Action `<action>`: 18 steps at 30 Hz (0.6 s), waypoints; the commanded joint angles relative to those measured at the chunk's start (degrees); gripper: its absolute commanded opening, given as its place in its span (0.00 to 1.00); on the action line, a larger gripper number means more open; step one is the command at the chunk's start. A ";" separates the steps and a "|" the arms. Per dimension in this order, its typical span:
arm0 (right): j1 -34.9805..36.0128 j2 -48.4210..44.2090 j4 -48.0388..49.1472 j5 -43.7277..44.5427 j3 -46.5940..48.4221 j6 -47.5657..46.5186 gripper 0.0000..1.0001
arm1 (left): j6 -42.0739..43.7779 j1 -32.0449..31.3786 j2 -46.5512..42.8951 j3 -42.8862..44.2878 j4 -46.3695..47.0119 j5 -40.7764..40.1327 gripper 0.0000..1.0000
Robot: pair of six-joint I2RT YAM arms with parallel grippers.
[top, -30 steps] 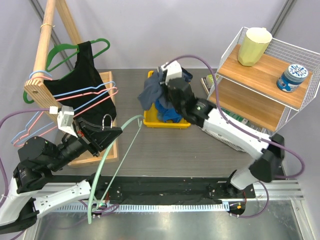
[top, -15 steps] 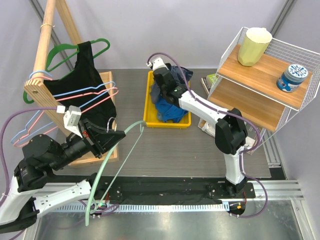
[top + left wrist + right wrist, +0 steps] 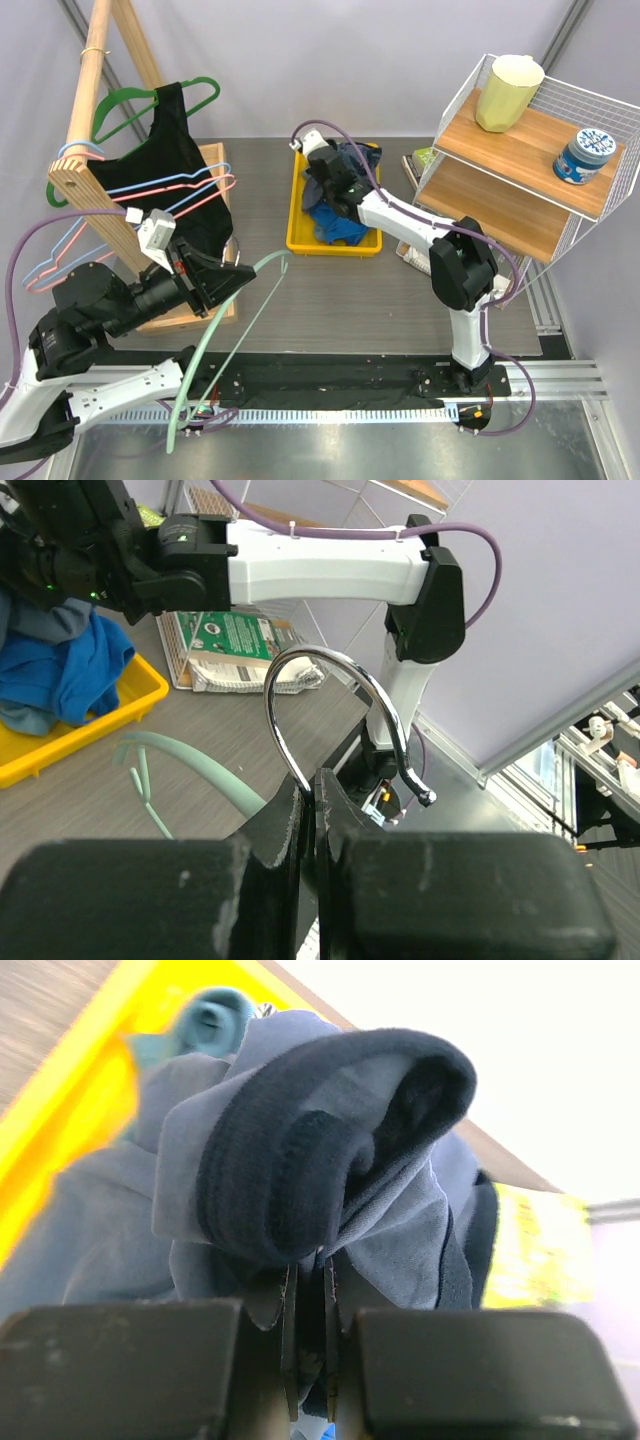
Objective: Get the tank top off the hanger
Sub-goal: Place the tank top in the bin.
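Observation:
My left gripper is shut on the metal hook of a mint green hanger. The hanger is bare and slants down from the gripper toward the table's near edge. My right gripper is shut on a fold of a grey and navy tank top. It holds the tank top at the yellow bin in the middle of the table's far side. The tank top bunches with blue clothes in the bin. Both pairs of jaws look closed in the wrist views.
A wooden rack at the left carries a black top on a dark green hanger, plus blue and pink empty hangers. A wire shelf at the right holds a yellow cup and a blue tin. A book lies beneath it.
My right arm came down, bringing the tank top to the yellow bin. My left gripper shifted a little right with the hanger.

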 commanded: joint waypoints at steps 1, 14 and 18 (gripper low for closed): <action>0.38 3.26 7.12 -10.80 -0.06 9.42 0.01 | -1.55 0.21 -0.61 0.64 2.42 0.94 0.00; -6.21 9.25 10.73 -23.23 -7.08 33.79 0.05 | -3.49 0.21 2.47 0.46 5.50 0.58 0.00; -6.21 8.28 6.54 -20.33 -7.97 32.39 0.12 | -4.02 0.20 3.09 -0.25 6.29 0.41 0.00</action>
